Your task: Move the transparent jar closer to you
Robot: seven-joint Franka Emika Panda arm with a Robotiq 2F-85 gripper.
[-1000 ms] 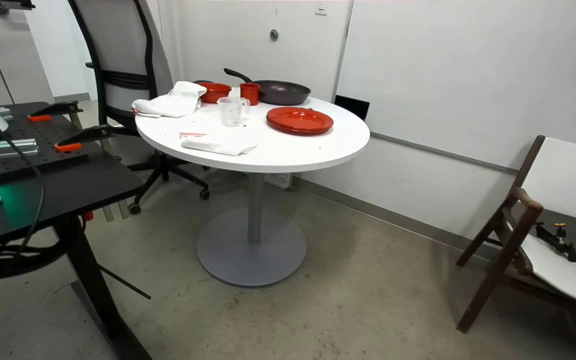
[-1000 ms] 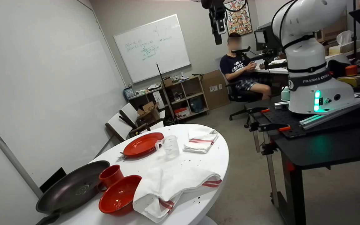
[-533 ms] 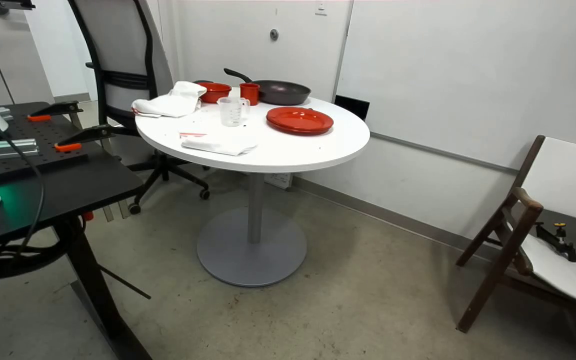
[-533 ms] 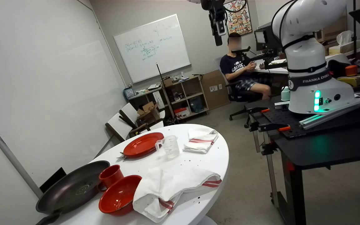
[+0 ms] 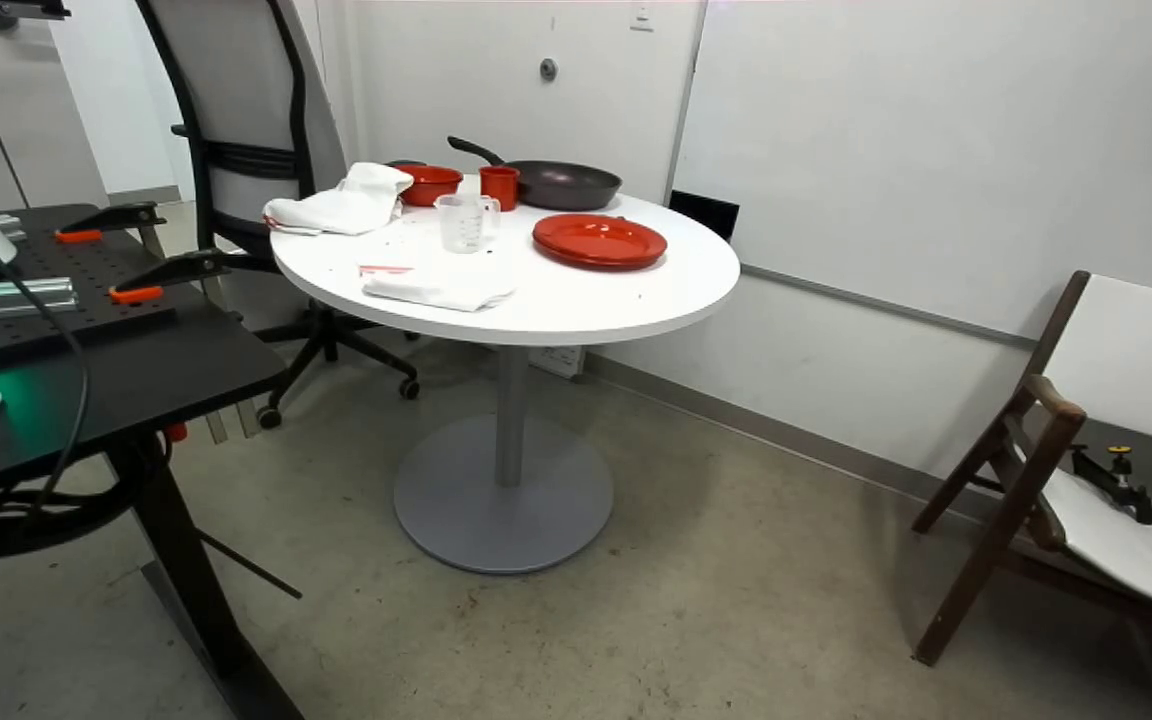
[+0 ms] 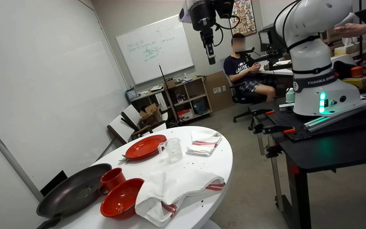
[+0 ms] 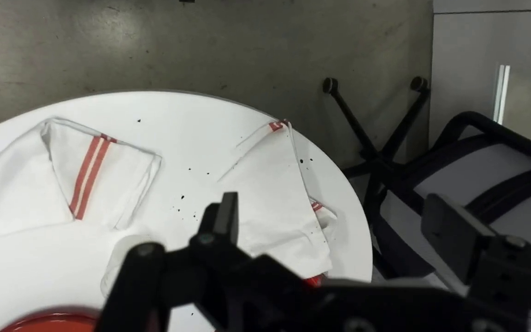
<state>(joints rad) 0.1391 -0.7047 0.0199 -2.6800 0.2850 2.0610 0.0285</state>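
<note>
The transparent jar, a clear cup with a side handle, stands upright on the round white table in both exterior views: jar (image 5: 460,224), jar (image 6: 174,150). Low on the left of the wrist view, part of the jar (image 7: 125,253) shows, the rest covered by a dark gripper part. My gripper (image 6: 212,60) hangs high above the table, well apart from the jar. In the wrist view the gripper (image 7: 333,203) is open, its two fingers wide apart and nothing between them; a cloth and the table edge lie far below.
Near the jar on the table (image 5: 576,310) are a folded cloth (image 6: 203,143), a rumpled cloth (image 6: 176,187) and stacked red plates (image 6: 146,147). A red bowl (image 6: 121,200), red mug (image 6: 113,178) and dark pan (image 6: 75,190) sit together. An office chair (image 5: 246,110) stands beside the table.
In an exterior view my gripper has come down and to the left, bringing more of the wrist into sight. A person's hand has appeared at the right. Jar and tableware are unmoved.
</note>
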